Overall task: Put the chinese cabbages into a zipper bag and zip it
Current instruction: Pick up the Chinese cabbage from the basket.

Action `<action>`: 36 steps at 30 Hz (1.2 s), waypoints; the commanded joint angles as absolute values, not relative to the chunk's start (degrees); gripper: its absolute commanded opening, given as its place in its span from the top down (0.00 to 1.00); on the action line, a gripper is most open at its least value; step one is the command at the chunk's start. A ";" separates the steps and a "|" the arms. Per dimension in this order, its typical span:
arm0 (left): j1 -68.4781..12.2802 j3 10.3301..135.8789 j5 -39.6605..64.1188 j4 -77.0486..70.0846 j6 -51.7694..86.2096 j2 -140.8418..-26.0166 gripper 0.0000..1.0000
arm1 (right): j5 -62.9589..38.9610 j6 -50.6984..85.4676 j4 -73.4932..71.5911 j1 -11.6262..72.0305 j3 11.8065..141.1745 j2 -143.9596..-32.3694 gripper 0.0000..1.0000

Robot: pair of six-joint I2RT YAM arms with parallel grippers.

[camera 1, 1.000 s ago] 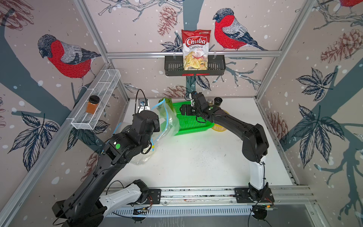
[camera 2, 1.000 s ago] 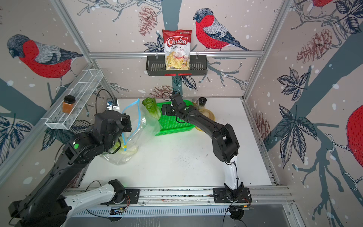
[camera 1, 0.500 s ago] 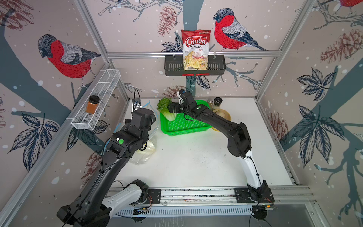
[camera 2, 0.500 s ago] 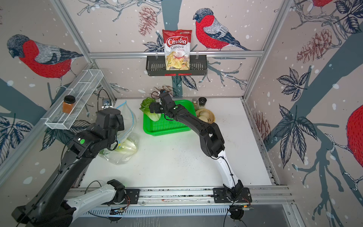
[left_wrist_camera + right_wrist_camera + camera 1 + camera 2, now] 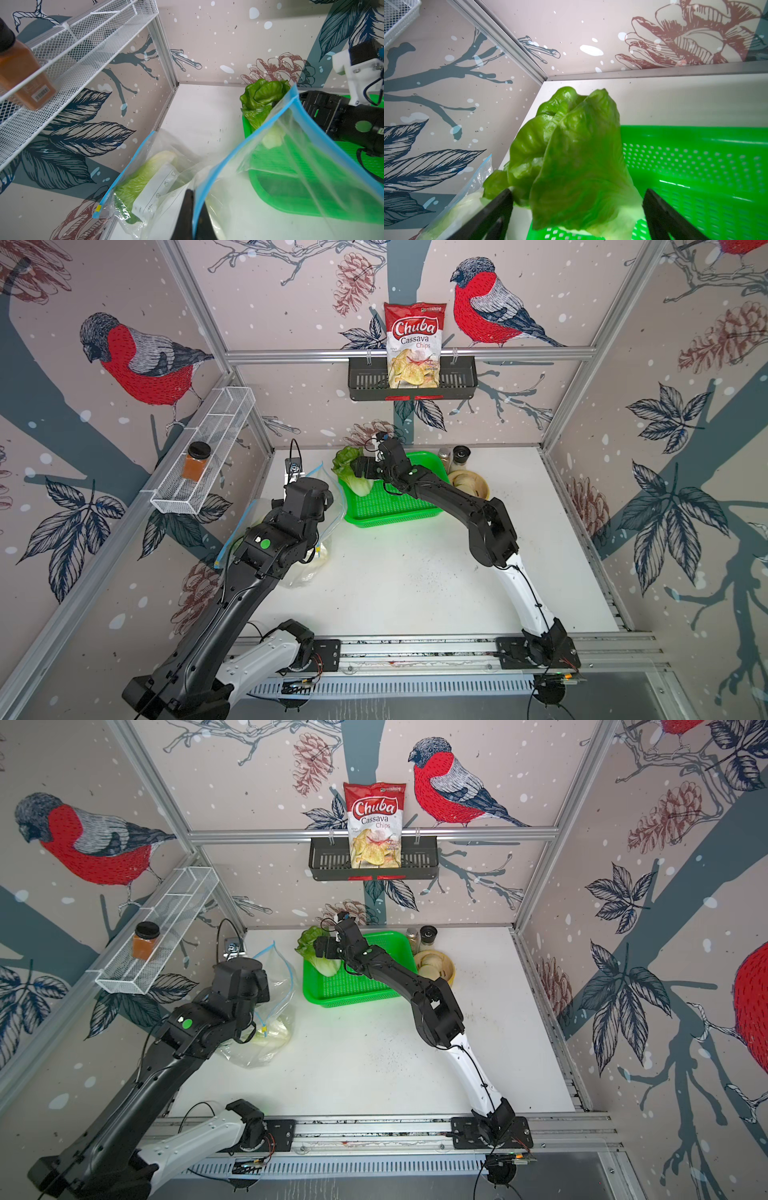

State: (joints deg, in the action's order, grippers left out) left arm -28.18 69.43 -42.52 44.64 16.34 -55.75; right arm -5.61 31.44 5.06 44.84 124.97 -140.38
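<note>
The left gripper [image 5: 193, 194] is clamped shut on one blue-edged lip of the bag [image 5: 291, 166], lifting that side so the mouth gapes toward the basket [image 5: 390, 518]. The bag's opposite lip sags toward the side wall and ends at a small yellow slider [image 5: 97, 207]. The bag's lower part rests on the table [image 5: 415, 572], just left of the basket in both top views. Inside the bag [image 5: 278, 969] lies at least one pale green cabbage [image 5: 141, 178], partly behind a white label panel. How many are in there cannot be told through the crumpled plastic. Another cabbage [image 5: 353, 472] stands nearly upright at the basket's far left corner, close to the bag's mouth. Its white base sits down inside the basket and its crinkled leaves rise above the rim. The right gripper [image 5: 577, 190] reaches across the basket to this cabbage [image 5: 571, 166] with its jaws spread wide, one finger [image 5: 496, 207] on each side of the head. Whether the pads press the leaves yet is unclear. To the right of the basket sit a wooden bowl [image 5: 469, 485] and two small shakers [image 5: 453, 454]. A jar [image 5: 196, 462] stands on the wire shelf [image 5: 208, 448] on the left wall, and a chips packet [image 5: 413, 344] stands in the rack [image 5: 361, 381] on the back wall.
</note>
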 commanded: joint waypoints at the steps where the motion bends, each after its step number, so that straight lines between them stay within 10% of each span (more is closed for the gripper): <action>1: -28.04 69.10 -42.53 41.93 17.04 -55.63 1.00 | -4.01 31.20 2.30 44.26 123.71 -140.21 0.05; 15: -27.94 67.29 -41.66 39.71 16.83 -56.48 1.00 | -4.83 29.51 -6.61 41.17 103.69 -128.49 0.38; 36: -27.75 65.09 -37.32 36.49 16.87 -57.54 1.00 | 4.53 29.50 4.66 40.97 101.72 -122.99 0.18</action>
State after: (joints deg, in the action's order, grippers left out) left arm -27.92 65.47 -39.70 39.46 16.56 -57.17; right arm 2.17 28.51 0.05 41.98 100.64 -122.69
